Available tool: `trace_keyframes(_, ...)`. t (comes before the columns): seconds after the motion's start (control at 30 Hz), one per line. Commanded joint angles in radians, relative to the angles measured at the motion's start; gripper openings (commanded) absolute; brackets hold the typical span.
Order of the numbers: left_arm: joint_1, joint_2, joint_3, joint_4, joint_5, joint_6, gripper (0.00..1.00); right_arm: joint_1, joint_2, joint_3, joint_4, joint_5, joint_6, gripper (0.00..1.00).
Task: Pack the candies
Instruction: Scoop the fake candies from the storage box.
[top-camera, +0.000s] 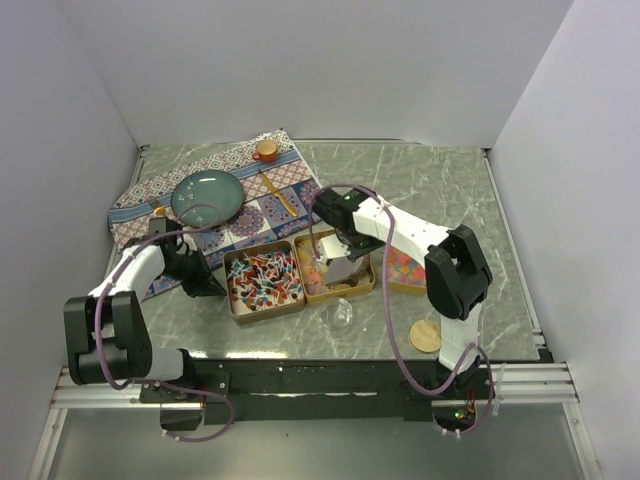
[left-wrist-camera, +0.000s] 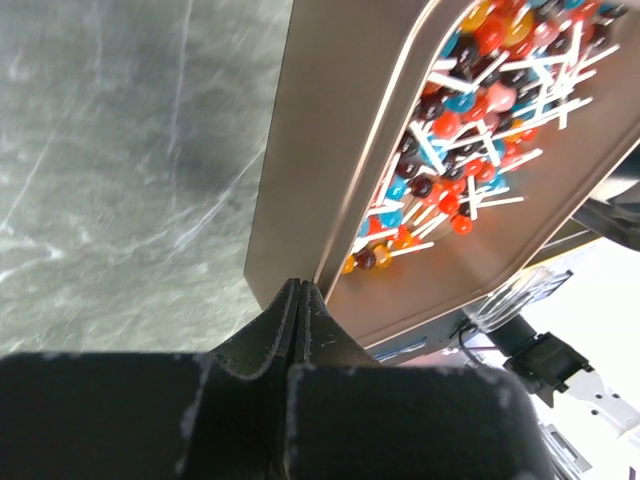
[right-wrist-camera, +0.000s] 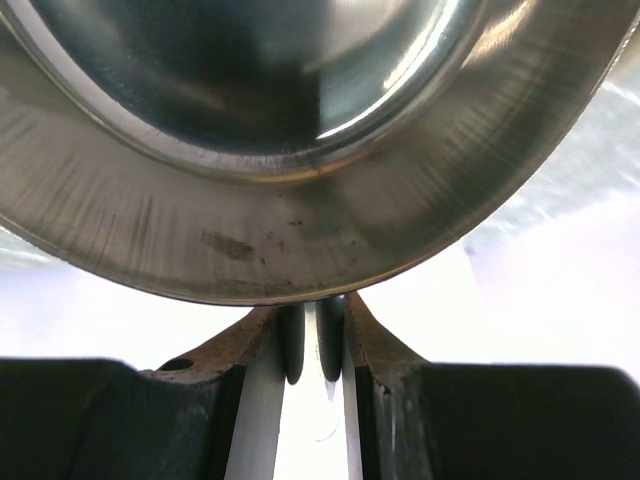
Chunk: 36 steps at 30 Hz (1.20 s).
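Pinching a steel bowl (right-wrist-camera: 300, 200) by its rim, the right gripper (right-wrist-camera: 311, 350) hangs above the middle tin. The left gripper (left-wrist-camera: 300, 300) is pressed together, empty.

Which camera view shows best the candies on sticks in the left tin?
The left wrist view: the candies are close, with coloured heads and white sticks. The top external view shows them whole but tiny inside the left tin. The right wrist view shows a metal bowl, no candies.
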Motion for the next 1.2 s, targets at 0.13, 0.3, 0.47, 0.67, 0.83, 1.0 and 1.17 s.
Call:
trace_keyframes(0.13,-0.015,0.030,0.079,0.077,0.091,-0.005,0.01,0.060,-0.002,0.030,0.021,0.180,-0.167,0.00)
trace_keyframes(0.3,-0.018,0.012,0.096,0.072,0.081,0.021,0.01,0.098,0.032,-0.022,0.064,0.199,-0.176,0.00)
trace_keyframes(0.47,-0.018,0.033,0.116,0.103,0.081,0.023,0.01,0.121,0.075,-0.002,0.054,0.150,-0.134,0.00)
trace_keyframes(0.67,-0.018,0.041,0.116,0.120,0.083,0.017,0.01,0.132,0.122,0.055,0.037,-0.054,0.015,0.00)
trace_keyframes(0.83,-0.021,0.030,0.103,0.123,0.078,0.024,0.01,0.106,0.121,0.029,0.063,-0.180,0.135,0.00)
trace_keyframes(1.0,-0.029,0.014,0.070,0.155,0.075,0.009,0.01,0.091,0.082,-0.031,0.150,-0.229,0.155,0.00)
trace_keyframes(1.17,-0.031,0.001,0.073,0.183,0.068,-0.002,0.01,0.051,0.040,-0.095,0.248,-0.361,0.184,0.00)
